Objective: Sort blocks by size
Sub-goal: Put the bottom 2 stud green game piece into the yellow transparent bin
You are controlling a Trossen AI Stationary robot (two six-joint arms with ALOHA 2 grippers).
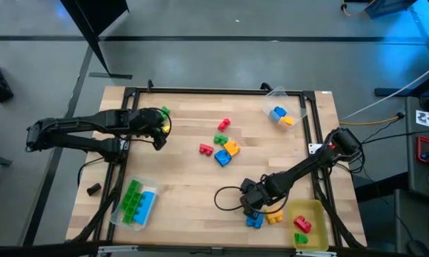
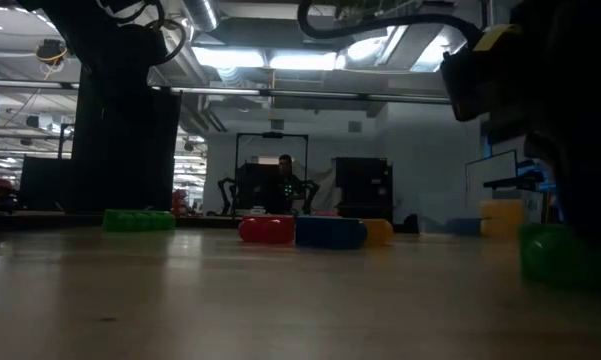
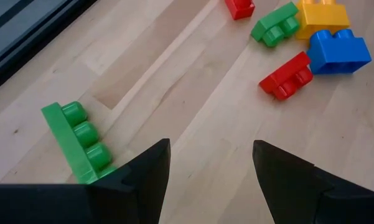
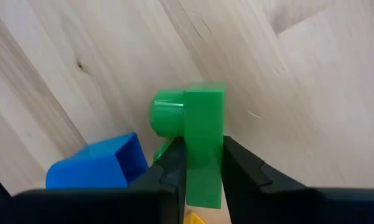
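Observation:
My right gripper point(image 1: 253, 205) point(image 4: 204, 177) stands near the table's front right, shut on a small green block point(image 4: 204, 140). Beside that block lie a blue block point(image 1: 253, 220) point(image 4: 99, 167) and an orange block point(image 1: 273, 218). A loose cluster of red, green, orange and blue blocks point(image 1: 222, 146) point(image 3: 299, 37) lies on the table's middle. My left gripper point(image 1: 158, 137) point(image 3: 211, 162) hovers open at the left. A long green block point(image 3: 74, 140) lies on its side next to one of its fingers, without touching it. My right gripper pinches the small green block by its two flat sides point(image 4: 205, 162) between its two fingers point(image 4: 174, 168), coming from above and pointing down. The block stands on edge with a stud point(image 4: 167, 115) pointing sideways. Whether it is off the table I cannot tell.
A yellow tray point(image 1: 315, 214) at the front right holds red and green blocks. A clear tray point(image 1: 270, 96) at the far right holds blue and orange blocks. Another clear tray point(image 1: 121, 214) at the front left holds long green and blue blocks. A black frame point(image 1: 221, 91) borders the table.

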